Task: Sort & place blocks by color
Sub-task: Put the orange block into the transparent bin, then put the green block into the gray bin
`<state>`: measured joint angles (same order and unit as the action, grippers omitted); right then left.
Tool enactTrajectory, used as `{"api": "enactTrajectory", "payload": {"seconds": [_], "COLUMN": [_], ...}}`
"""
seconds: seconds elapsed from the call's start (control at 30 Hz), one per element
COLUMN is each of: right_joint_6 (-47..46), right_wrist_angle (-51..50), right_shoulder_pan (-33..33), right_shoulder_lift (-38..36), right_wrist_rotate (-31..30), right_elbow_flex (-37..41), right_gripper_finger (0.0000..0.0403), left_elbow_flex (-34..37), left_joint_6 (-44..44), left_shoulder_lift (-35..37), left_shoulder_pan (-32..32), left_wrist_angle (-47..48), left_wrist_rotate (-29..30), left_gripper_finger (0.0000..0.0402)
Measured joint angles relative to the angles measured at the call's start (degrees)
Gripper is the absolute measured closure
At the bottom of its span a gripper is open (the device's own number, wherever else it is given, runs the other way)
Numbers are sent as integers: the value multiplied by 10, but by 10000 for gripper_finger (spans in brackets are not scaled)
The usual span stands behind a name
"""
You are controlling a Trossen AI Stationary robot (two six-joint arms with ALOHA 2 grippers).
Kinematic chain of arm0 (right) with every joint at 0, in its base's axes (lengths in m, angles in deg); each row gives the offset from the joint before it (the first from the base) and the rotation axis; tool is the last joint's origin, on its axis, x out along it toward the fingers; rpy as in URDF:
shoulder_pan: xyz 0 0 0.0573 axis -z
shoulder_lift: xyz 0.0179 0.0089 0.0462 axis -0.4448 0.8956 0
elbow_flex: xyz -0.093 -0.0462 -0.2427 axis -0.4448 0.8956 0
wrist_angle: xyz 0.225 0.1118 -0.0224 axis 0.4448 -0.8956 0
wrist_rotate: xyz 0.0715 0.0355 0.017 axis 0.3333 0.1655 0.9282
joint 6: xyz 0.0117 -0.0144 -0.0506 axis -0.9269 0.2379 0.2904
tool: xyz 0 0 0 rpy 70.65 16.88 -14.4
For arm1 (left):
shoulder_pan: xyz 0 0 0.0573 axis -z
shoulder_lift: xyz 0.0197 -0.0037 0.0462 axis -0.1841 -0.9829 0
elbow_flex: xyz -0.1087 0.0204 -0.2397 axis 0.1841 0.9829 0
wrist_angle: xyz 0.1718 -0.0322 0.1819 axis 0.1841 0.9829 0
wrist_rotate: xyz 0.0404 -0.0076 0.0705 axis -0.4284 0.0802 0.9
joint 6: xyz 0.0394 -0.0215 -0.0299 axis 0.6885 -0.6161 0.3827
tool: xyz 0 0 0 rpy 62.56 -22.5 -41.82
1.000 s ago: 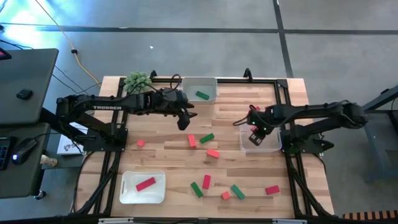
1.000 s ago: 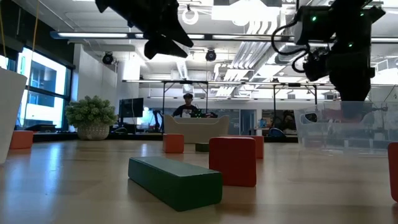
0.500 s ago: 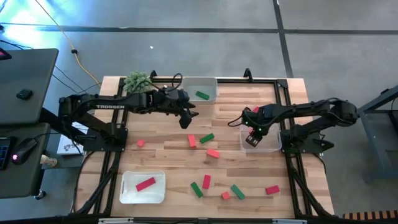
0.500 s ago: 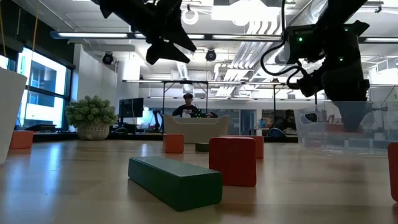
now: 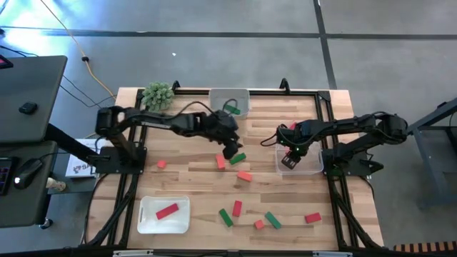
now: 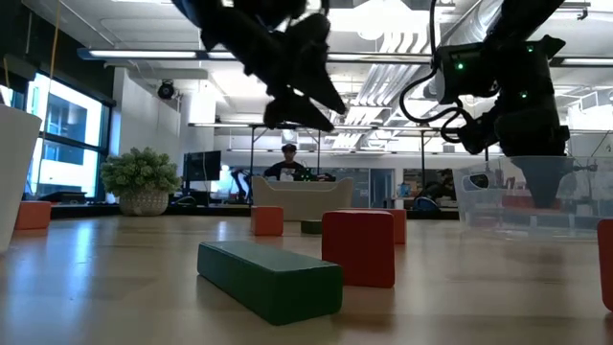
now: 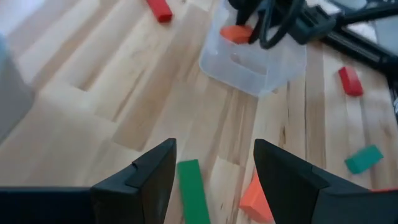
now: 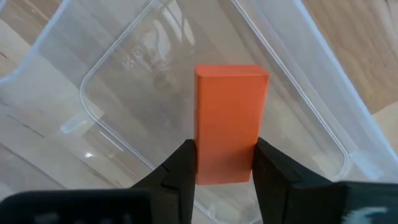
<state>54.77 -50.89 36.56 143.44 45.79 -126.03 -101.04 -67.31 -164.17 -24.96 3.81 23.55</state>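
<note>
Now the left arm reaches from the table's left edge out toward the middle, its left pincer [image 5: 230, 150] spread wide and holding nothing, hanging over a green block [image 7: 193, 194] with an orange block [image 7: 255, 198] just beside it. From the right edge the right arm bends in over a clear bin [image 5: 310, 167], and the right pincer [image 8: 225, 163] points down into it with an orange-coral block [image 8: 229, 121] pinched between its fingers [image 8: 180, 171], held above the bin's floor. At the far edge a second clear bin [image 5: 218, 95] holds one green block. Near the front left corner a white tray [image 5: 146, 221] carries one red block [image 5: 167, 211]. Other red, orange and green blocks lie loose along the front half of the table [image 5: 186, 168], and a small red one [image 5: 162, 164] sits alone toward the left
</note>
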Motion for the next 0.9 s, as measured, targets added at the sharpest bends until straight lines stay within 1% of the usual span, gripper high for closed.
{"api": "enactTrajectory", "payload": {"seconds": [0.17, 0.37, 0.57, 0.73, 0.9], "right_joint_6": [3, 4, 4, 0, -25], "right_wrist_angle": [0, 0, 0, 0, 0], "right_shoulder_pan": [0, 0, 0, 0, 0], "right_shoulder_lift": [0, 0, 0, 0, 0], "right_wrist_rotate": [-1, -1, -1, 2, 18], "right_elbow_flex": [0, 0, 0, -1, -1], "right_gripper_finger": [288, 284, 247, 213, 204], "left_elbow_flex": [-37, -45, -45, -45, -45], "left_joint_6": [14, 15, 15, 29, 30], "left_shoulder_lift": [-55, -92, -103, -103, -104], "left_shoulder_pan": [16, 28, 35, 40, 43], "left_wrist_angle": [41, 51, 73, 79, 83], "left_wrist_rotate": [14, 16, 16, 33, 33], "left_gripper_finger": [198, 198, 198, 198, 198]}}
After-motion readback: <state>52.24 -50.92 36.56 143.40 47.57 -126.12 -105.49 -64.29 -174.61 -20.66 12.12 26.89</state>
